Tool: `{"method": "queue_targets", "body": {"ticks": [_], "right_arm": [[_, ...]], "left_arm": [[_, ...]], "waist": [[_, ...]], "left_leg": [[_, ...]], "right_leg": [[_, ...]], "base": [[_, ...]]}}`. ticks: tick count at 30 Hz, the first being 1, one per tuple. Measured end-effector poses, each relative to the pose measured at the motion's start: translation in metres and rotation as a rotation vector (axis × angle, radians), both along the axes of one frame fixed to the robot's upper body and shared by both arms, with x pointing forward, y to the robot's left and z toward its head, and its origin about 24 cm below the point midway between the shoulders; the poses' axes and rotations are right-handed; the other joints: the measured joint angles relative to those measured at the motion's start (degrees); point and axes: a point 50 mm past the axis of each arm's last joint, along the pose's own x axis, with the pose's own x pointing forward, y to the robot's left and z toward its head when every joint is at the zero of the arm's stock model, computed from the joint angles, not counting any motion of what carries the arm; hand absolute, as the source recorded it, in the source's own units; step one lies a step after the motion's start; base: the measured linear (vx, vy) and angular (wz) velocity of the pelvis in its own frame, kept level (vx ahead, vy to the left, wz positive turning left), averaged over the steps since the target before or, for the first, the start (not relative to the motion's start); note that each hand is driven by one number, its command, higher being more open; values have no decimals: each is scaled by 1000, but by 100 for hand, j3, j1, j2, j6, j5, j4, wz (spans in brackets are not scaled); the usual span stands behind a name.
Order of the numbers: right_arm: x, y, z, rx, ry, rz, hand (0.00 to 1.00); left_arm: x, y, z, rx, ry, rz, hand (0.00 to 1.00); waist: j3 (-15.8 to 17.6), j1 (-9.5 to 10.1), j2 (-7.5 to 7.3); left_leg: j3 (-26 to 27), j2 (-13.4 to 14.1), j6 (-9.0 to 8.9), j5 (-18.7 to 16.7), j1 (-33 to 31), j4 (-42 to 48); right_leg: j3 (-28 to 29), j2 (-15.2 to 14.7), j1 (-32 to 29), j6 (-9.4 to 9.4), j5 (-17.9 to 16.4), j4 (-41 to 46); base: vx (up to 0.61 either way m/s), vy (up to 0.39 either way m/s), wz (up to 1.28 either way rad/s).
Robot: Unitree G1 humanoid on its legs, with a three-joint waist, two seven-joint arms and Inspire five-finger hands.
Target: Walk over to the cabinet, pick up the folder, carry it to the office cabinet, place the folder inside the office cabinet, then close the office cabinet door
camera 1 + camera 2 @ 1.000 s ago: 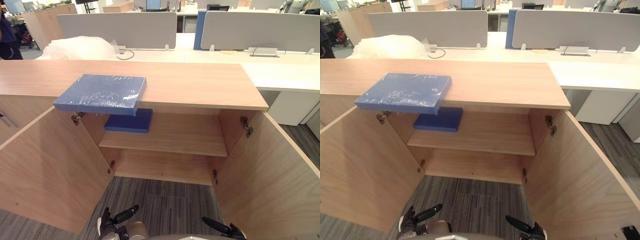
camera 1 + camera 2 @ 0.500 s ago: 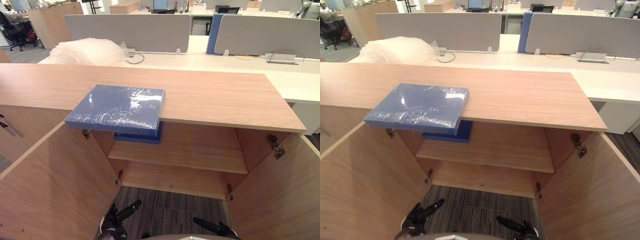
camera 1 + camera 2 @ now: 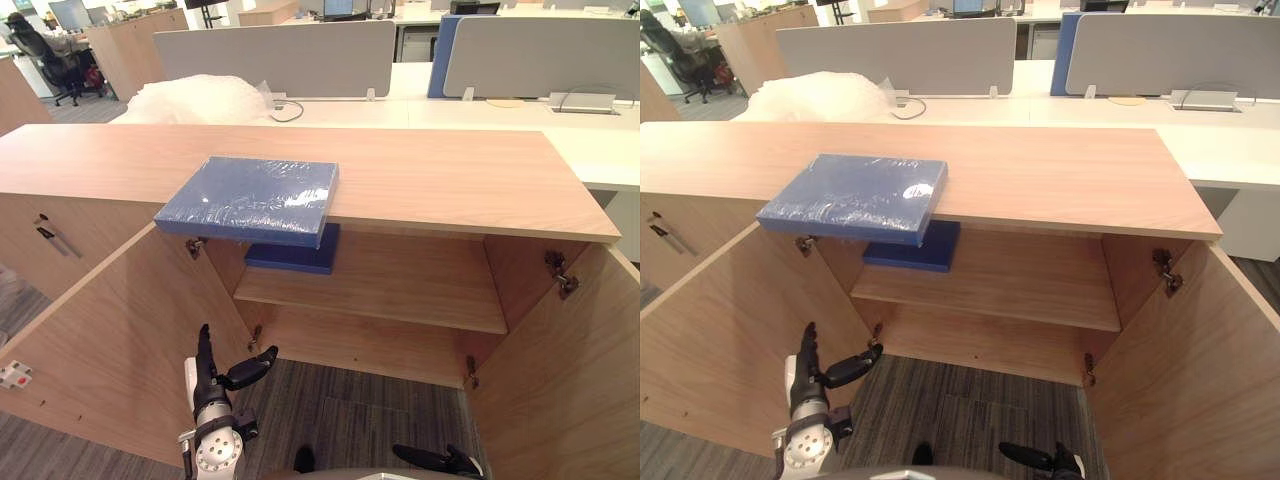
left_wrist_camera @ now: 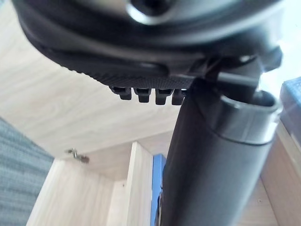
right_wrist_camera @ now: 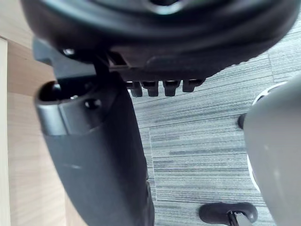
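Here: flat, blue, plastic-wrapped folder [image 3: 250,198] overhanging woodgrain cabinet top [image 3: 450,180].

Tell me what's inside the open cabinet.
On the shelf inside the cabinet, at the left end, lies one dark blue flat item. The wrapped blue folder overhanging the top covers part of it.

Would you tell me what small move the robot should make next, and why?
Probably lift the open left hand toward the folder: it lies untouched on the cabinet top, its near edge overhanging, with the hand well below it. The right hand hangs low.
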Motion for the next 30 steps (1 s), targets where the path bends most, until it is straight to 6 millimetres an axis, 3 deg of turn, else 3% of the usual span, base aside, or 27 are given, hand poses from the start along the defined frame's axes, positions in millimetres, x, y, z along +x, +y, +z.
{"method": "queue_targets", "body": {"ticks": [6, 9, 12, 22, 25, 30], "right_arm": [[-6, 17, -3, 13, 25, 20, 100], [-4, 19, -2, 13, 21, 19, 100], [-2, 20, -2, 12, 15, 21, 100], [-11, 2, -4, -60, 63, 81, 100], [-11, 0, -5, -66, 79, 110, 100], [-7, 0, -4, -56, 68, 128, 100]], "left_arm": [[-2, 13, 25, 214, -43, 118, 100], [1, 15, 41, 316, -92, 146, 100], [5, 16, 59, 423, -154, 170, 100], [24, 12, 108, 761, -299, 173, 100], [31, 13, 127, 903, -374, 119, 100], [35, 22, 132, 1060, -368, 23, 100]], "waist": [[-103, 189, -392], [-127, 193, -430], [-148, 201, -401], [-330, 179, -19], [-360, 182, 0], [-361, 179, -19]], "left_leg": [[-117, -51, 16, 23, -158, 36], [-114, -32, 23, 28, -156, 37], [-97, 2, 22, 27, -149, 37], [-168, 106, -70, -42, -249, 0], [-234, 175, -145, 39, -270, 0], [-239, 182, -132, 101, -245, 1]], "right_leg": [[-86, -14, -18, 86, 44, -51], [-70, 2, -8, 92, 136, -72], [-40, 28, -17, 64, 183, -73], [129, 189, -127, -84, 232, -221], [139, 277, -152, -140, 235, -225], [153, 289, -131, -166, 192, -215]], "base": [[93, -19, 16], [75, 7, 5], [3, 16, -6], [-97, 14, -6], [-74, -13, 0], [21, -35, -2]]}}
